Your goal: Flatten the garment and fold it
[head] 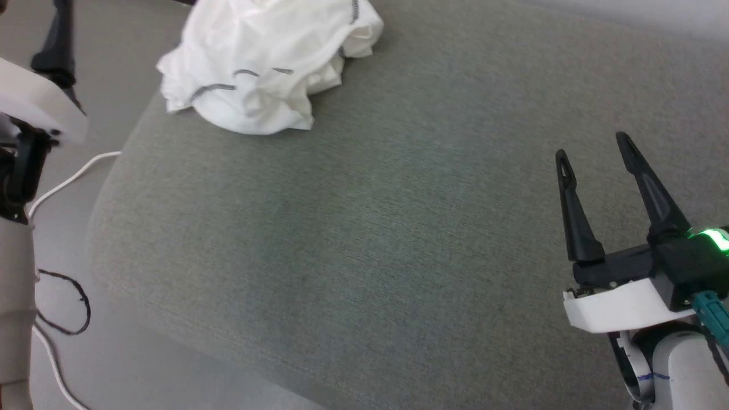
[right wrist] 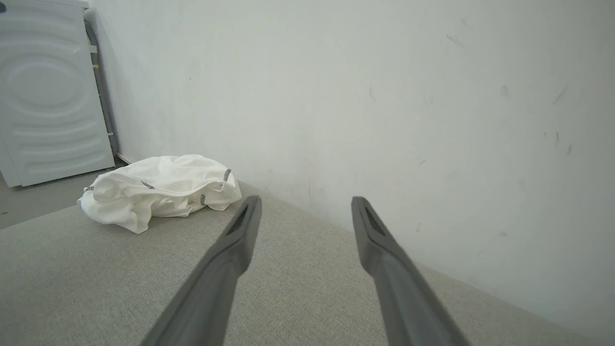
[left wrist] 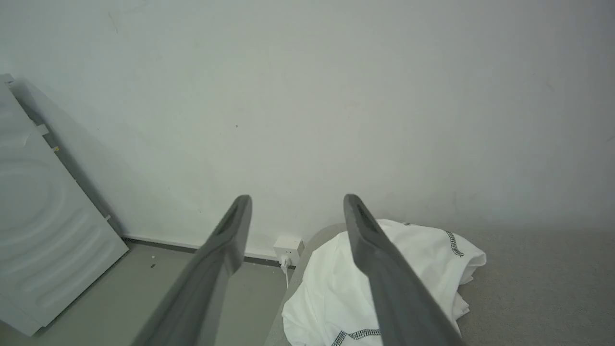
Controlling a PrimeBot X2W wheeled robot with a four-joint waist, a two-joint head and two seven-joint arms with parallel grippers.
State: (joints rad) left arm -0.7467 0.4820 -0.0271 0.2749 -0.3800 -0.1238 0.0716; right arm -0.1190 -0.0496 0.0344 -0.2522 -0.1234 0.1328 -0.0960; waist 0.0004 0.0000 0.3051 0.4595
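Your garment (head: pixel 256 62) lies in a crumpled heap at the far left corner of the grey fabric-covered surface (head: pixel 364 228). It is bunched up rather than spread, and its dark zigzag stitching shows in short runs across the folds. One edge of the heap reaches the rounded left border of the surface, next to the floor (head: pixel 128 57).

Your right gripper (head: pixel 592 146) sits at the near right of the surface, well apart from the garment. Its jaws are spread wide, the two dark fingers point up the head view, and a green light (head: pixel 712 236) glows on its body. In the right wrist view, the fingers aim along the surface toward the pale wall (right wrist: pixel 384 96), with the garment off to the left and ahead of them.

Your left gripper (left wrist: pixel 296 202) is out beyond the left edge of the surface, over the floor, and its jaws are spread wide too. In the left wrist view, one finger crosses in front of the garment. From that view alone you cannot tell how high above the cloth it stands.

A white ribbed panel (right wrist: pixel 48 91) leans by the wall. A wall socket (left wrist: pixel 287 249) sits low behind the corner of the surface. A white cable (head: pixel 68 182) and a loop of black cord (head: pixel 80 307) lie on the floor.
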